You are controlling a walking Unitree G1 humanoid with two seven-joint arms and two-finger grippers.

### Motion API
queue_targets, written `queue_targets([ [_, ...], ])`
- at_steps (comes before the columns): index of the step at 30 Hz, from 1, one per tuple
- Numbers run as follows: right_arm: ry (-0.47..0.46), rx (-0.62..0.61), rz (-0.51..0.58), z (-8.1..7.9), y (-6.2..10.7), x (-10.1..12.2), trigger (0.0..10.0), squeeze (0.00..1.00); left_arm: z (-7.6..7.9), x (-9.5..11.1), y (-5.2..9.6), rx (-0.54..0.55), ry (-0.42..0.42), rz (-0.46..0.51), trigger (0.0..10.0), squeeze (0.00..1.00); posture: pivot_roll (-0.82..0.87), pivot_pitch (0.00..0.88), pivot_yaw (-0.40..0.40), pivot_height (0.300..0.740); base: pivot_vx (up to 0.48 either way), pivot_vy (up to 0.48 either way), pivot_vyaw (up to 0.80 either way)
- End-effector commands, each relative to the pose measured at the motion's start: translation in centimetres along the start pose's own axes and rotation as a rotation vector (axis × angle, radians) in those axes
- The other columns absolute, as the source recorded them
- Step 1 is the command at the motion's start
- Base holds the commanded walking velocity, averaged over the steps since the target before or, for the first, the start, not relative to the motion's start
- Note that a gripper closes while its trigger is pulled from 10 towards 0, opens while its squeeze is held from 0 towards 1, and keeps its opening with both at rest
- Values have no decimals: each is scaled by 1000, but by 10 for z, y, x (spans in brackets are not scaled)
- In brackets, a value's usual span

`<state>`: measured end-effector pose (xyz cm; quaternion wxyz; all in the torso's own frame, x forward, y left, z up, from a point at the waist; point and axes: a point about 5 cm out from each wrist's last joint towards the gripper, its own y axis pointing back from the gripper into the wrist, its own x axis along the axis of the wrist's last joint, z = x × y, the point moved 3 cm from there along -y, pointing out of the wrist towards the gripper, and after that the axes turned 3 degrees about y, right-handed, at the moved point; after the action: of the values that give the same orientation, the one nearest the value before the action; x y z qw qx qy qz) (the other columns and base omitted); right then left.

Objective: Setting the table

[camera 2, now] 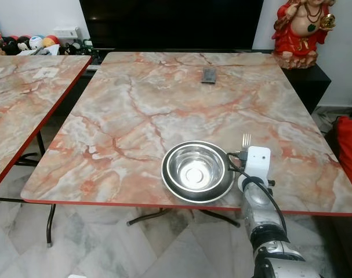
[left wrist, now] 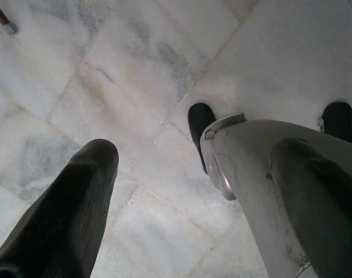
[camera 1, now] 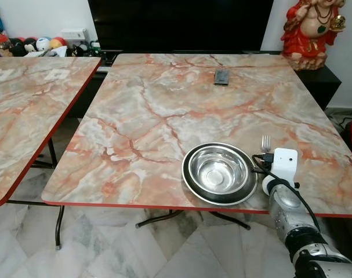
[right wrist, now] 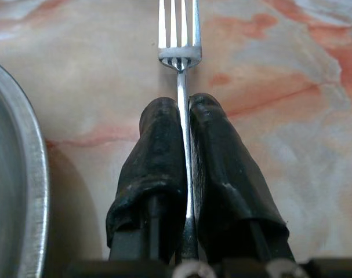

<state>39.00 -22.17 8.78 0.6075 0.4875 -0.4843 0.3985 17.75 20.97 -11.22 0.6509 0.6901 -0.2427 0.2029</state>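
You are placing the fork (right wrist: 180, 52) beside the bowl (camera 1: 219, 172), which is sitting inside a plate (camera 1: 190, 184) close to the near edge of the surface (camera 1: 164, 104), near the middle of that edge. Your right gripper (right wrist: 183, 119) is reaching over that near edge just to the right of the bowl, its jaws pressed together on the fork's handle, with the tines sticking out past the fingertips (right wrist: 162, 124) and pointing toward the far edge.

From the wrist view I cannot tell whether the fork is already touching the surface or hanging a little above it, so be lowering slowly until the handle is lying flat before you let go. Be keeping the fork parallel to the right edge and clear of the plate's rim, which is just beside the fingers. When spreading the jaws, be opening only a little and lifting straight back, since the thin handle could be sticking to a pad and twisting out of line.

Your left gripper (left wrist: 193, 191) is hanging idle over the floor (left wrist: 135, 69), jaws spread apart.
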Motion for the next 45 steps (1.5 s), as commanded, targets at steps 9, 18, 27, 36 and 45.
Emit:
queue_targets([
  [9, -11, -7, -10, 0, 0, -4, 10000, 94, -4, -12, 3, 4, -14, -43, 10000, 0, 12, 135, 46, 740, 0, 0, 0],
  [18, -16, -1, -15, -3, 1, -6, 10000, 263, -4, -12, 3, 6, -15, -42, 10000, 0, 12, 135, 46, 740, 0, 0, 0],
  [27, -24, -4, 3, -3, 0, -3, 10000, 565, -3, -12, 3, 4, -15, -41, 10000, 0, 10, 132, 44, 740, 0, 0, 0],
  [36, -25, -10, 16, -2, 0, 1, 10000, 251, -3, -11, 3, 3, -13, -39, 10000, 0, 8, 130, 41, 740, 0, 0, 0],
  [45, -19, -37, 83, 2, -1, 14, 10000, 0, -2, -11, 2, 1, -11, -40, 10000, 0, 5, 129, 40, 740, 0, 0, 0],
])
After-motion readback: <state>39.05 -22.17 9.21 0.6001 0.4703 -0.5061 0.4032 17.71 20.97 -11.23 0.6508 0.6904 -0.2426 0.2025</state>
